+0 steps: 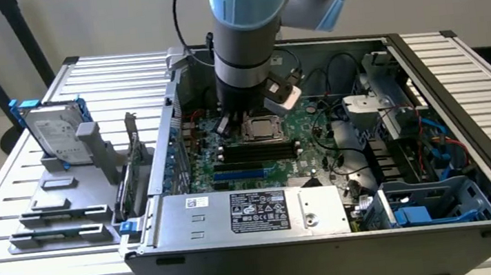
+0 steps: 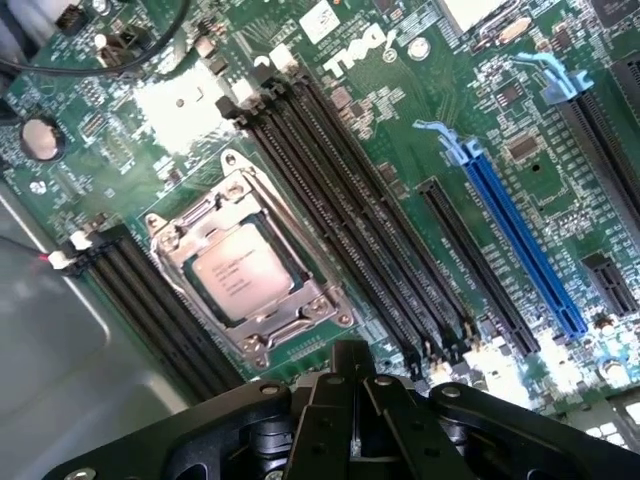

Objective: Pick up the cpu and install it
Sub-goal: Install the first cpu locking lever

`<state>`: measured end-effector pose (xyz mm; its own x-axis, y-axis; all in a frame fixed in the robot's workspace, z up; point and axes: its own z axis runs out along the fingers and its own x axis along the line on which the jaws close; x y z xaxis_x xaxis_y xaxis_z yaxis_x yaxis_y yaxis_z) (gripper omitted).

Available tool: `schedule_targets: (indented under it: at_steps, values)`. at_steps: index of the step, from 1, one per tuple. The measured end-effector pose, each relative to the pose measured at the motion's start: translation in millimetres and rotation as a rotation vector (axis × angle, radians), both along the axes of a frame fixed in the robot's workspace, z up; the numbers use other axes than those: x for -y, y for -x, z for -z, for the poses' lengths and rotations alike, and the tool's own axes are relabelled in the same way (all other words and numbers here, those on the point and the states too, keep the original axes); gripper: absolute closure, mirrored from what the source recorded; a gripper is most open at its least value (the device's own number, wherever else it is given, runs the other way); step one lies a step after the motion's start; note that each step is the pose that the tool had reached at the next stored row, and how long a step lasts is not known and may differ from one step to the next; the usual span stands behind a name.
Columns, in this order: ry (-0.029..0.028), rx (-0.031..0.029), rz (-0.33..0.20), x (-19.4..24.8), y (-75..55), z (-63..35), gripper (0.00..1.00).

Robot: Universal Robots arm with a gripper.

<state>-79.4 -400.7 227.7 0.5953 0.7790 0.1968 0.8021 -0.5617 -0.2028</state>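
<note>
Closest to the wrist camera is the black gripper (image 2: 350, 385), its jaws clenched together with nothing held between them. Around it, from largest down: the slatted counter (image 1: 12, 205) carries an open computer case (image 1: 333, 252), and the arm (image 1: 248, 40) reaches down into that case with the gripper over the green motherboard (image 2: 400, 130). A grey labelled metal box (image 1: 254, 211) sits in the case well in front of the gripper, towards the exterior camera. Outside the case, well off to the exterior view's left of the gripper, a hard drive (image 1: 53, 135) stands upright in blue brackets. Black memory slots (image 2: 340, 200) and a blue slot (image 2: 520, 245) run across the board near the gripper. Just beyond the gripper's tips, apart from them, the cpu (image 2: 240, 275) lies flat inside its metal socket frame (image 2: 330, 300).
</note>
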Motion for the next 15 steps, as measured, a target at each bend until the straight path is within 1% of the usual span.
schedule_targets:
  at_steps: [3,4,6,7,10,15]
  values:
    - [0.0,-0.0001,-0.003,-8.7,0.0,-3.3,0.89]
    - [0.0,-0.0003,-0.006,-10.9,0.0,-4.4,0.89]
    - [-0.0001,-0.0001,-0.014,-13.6,0.0,-6.5,0.89]
    - [0.0,-0.0002,-0.02,-14.4,-0.1,-7.4,0.89]
    - [0.0,-0.0002,-0.046,-14.8,0.0,-8.6,0.89]
    - [0.0002,-0.0002,-0.047,-14.8,0.0,-8.6,0.89]
